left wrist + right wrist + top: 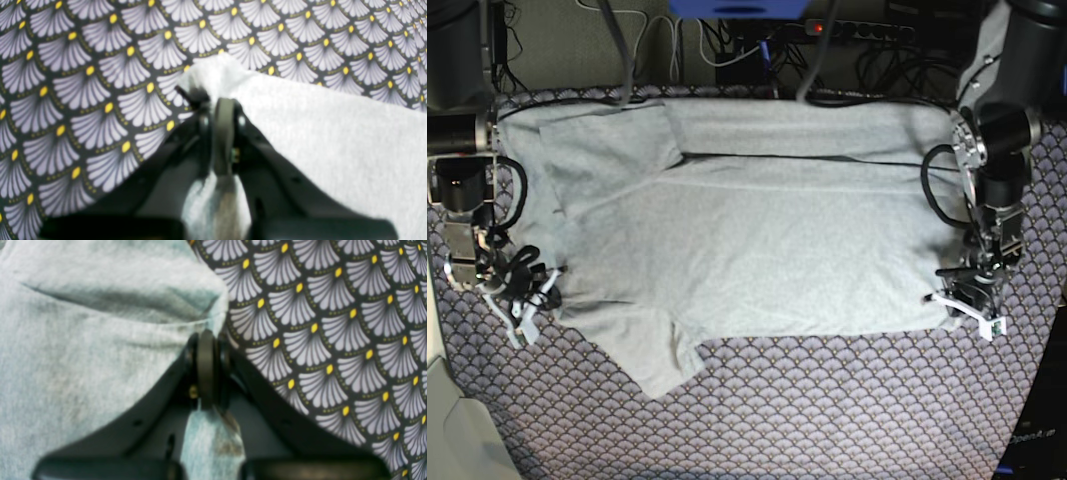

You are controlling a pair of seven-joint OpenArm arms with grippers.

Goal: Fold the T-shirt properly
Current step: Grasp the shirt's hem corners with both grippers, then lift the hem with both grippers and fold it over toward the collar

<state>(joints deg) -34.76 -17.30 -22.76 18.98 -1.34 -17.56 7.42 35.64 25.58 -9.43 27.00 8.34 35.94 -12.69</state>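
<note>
Grey T-shirt spread flat, plain side up, creased.

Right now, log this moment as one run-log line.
stage: grasp for fold | left gripper: shut on light heather-grey cotton T-shirt corner | right gripper: shut on shirt edge | shirt: spread flat on scallop-patterned tablecloth
</note>
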